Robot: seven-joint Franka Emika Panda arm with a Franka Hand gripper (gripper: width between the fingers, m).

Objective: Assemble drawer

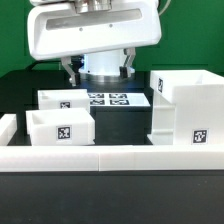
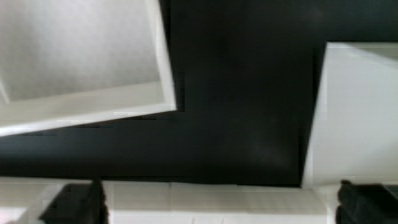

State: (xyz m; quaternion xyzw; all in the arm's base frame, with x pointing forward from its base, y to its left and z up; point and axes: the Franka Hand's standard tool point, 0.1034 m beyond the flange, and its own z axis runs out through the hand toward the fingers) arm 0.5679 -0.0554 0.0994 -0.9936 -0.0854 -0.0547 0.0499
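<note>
Gripper (image 1: pixel 100 70) wide open and empty, hanging over bare worktop (image 1: pixel 125 125); I read the front tray as nearest, toward the exterior view's left, drawer shell (image 1: pixel 185 110) toward that view's right.

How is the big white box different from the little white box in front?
The drawer shell is much taller and bigger than the front tray. The shell sits on the exterior view's right, the tray on its left. Both are white, with a black-and-white square tag.
</note>
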